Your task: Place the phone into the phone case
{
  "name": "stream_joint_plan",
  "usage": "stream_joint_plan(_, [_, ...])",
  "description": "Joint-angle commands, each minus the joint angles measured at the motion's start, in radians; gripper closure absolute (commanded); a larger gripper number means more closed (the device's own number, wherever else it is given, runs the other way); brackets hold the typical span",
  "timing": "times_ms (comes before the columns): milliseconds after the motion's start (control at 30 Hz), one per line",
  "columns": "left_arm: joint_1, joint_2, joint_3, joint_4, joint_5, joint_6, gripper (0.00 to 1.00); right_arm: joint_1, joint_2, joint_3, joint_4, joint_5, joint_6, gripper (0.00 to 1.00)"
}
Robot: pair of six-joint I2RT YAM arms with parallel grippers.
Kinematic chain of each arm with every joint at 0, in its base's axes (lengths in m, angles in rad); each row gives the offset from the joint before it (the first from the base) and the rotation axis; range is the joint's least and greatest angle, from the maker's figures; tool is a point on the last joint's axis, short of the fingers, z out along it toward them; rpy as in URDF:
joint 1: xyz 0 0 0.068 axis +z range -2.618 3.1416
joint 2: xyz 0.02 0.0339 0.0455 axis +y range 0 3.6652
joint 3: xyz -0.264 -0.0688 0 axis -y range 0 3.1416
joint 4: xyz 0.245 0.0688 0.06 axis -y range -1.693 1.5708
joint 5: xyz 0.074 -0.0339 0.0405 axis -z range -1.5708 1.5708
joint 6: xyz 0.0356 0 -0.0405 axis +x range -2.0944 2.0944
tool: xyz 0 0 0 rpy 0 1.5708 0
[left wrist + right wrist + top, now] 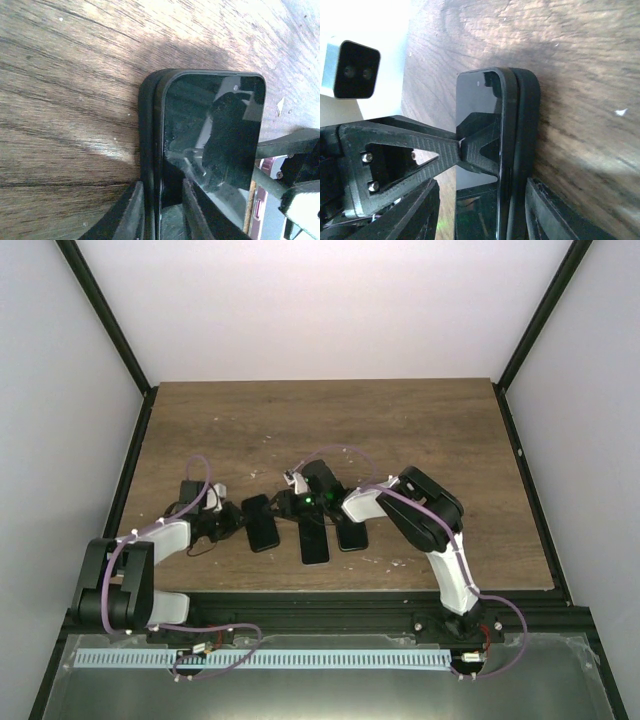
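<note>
The phone sits by the desk's near edge, long axis near-to-far. Left claw grasps it. Right claw straddles it, released.

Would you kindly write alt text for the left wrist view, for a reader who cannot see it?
A black phone with a glossy dark screen sits between the left gripper's jaws at the bottom of the frame, a dark rim running along its left edge. A wooden table fills the background; black parts of the right arm show at the right edge.
</note>
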Motion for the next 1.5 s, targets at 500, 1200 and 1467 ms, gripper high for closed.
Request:
stream_joint_plan(500, [-0.013, -0.012, -0.035, 0.013, 0.082, -0.016, 0.91, 0.046, 0.001, 0.04, 0.138, -0.132, 0.069, 0.52])
stream_joint_plan(1200, [-0.014, -0.058, -0.041, -0.03, 0.048, -0.015, 0.79, 0.075, 0.016, 0.066, 0.133, -0.141, 0.075, 0.52])
stream_joint_plan(1467, [-0.013, -0.099, -0.056, -0.038, 0.06, -0.028, 0.65, 0.084, 0.005, 0.056, 0.149, -0.152, 0.074, 0.52])
